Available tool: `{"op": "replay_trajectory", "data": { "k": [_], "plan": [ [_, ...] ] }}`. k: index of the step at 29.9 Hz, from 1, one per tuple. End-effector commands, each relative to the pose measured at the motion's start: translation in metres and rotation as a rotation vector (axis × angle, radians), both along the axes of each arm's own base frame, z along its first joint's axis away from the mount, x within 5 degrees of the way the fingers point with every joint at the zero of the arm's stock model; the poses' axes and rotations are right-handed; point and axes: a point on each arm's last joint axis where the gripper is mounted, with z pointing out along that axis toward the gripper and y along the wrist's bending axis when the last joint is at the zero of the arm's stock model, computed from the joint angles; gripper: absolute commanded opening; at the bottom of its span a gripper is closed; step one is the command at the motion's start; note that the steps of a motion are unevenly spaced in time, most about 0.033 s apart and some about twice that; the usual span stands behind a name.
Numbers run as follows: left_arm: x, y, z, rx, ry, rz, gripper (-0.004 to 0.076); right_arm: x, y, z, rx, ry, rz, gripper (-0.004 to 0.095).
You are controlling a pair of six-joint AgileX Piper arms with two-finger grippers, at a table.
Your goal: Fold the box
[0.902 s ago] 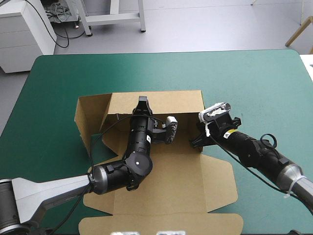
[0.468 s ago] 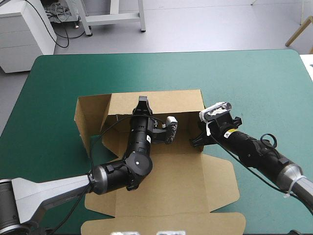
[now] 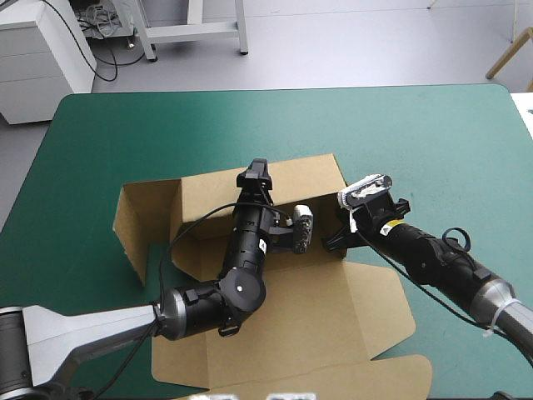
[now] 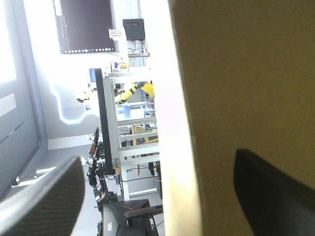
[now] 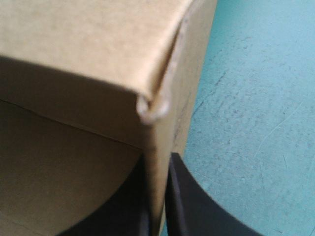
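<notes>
While the brown box [image 3: 291,308] sits half-built across the centre and lower middle of the frame on the teal-green bench [image 3: 416,142], you've got your left hand [image 3: 255,173] up at its back wall, just above centre: black fingers [image 4: 44,196] spread wide, the wall's board standing between them, nothing pinched. Your right hand [image 3: 340,236], right of centre, is clamped on the box's right corner wall, its fingers [image 5: 192,211] all but together on the board. The lid lies flat toward the bottom edge.
</notes>
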Motion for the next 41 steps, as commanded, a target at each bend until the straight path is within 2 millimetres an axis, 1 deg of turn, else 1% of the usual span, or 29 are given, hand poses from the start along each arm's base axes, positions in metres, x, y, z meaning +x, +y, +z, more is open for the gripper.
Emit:
{"op": "replay_trajectory", "data": {
  "k": [1,4,6,11,15,19,23,27,29,30,32,34,37,39,41],
  "plan": [
    [-0.015,-0.008,0.029,-0.042,-0.14,-0.042,0.0617,0.002,0.001,0.02,0.019,-0.097,-0.002,-0.0017],
    [-0.027,-0.013,0.031,-0.045,-0.16,-0.054,0.0617,0.007,-0.001,0.029,0.038,-0.12,-0.021,-0.0017],
    [-0.034,-0.016,0.032,-0.048,-0.171,-0.061,0.0617,0.012,-0.006,0.037,0.05,-0.138,-0.046,-0.0017],
    [-0.046,-0.02,0.034,-0.051,-0.198,-0.064,0.0617,0.024,-0.024,0.052,0.063,-0.161,-0.116,-0.0017],
    [-0.057,-0.023,0.036,-0.056,-0.222,-0.061,0.0617,0.031,-0.041,0.054,0.032,-0.158,-0.162,-0.0017],
    [-0.061,-0.025,0.036,-0.058,-0.224,-0.072,0.0617,0.038,-0.053,0.051,0.021,-0.142,-0.209,-0.0017],
    [-0.061,-0.025,0.036,-0.058,-0.224,-0.072,0.0617,0.047,-0.058,0.051,0.015,-0.142,-0.231,-0.0017],
    [-0.061,-0.025,0.036,-0.058,-0.223,-0.074,0.0617,0.063,-0.054,0.056,0.012,-0.147,-0.229,-0.0017],
    [-0.061,-0.025,0.036,-0.058,-0.223,-0.074,0.0599,0.072,-0.051,0.059,0.014,-0.132,-0.222,-0.0017],
    [-0.061,-0.025,0.036,-0.058,-0.223,-0.074,0.0577,0.075,-0.05,0.059,0.011,-0.127,-0.217,-0.0017],
    [-0.061,-0.025,0.036,-0.058,-0.223,-0.074,0.0496,0.083,-0.047,0.06,0.01,-0.113,-0.209,-0.0017],
    [-0.061,-0.025,0.036,-0.058,-0.224,-0.072,0.0361,0.09,-0.046,0.062,0.01,-0.112,-0.206,-0.0017],
    [-0.061,-0.025,0.036,-0.045,-0.227,-0.072,0.0111,0.096,-0.044,0.063,0.01,-0.109,-0.202,-0.0017],
    [-0.06,-0.024,0.036,-0.018,-0.23,-0.069,-0.0003,0.096,-0.044,0.063,0.009,-0.102,-0.199,-0.0018],
    [-0.059,-0.023,0.036,-0.004,-0.213,-0.055,0.0,0.096,-0.044,0.062,0.001,-0.099,-0.195,-0.0018]
  ]
}}
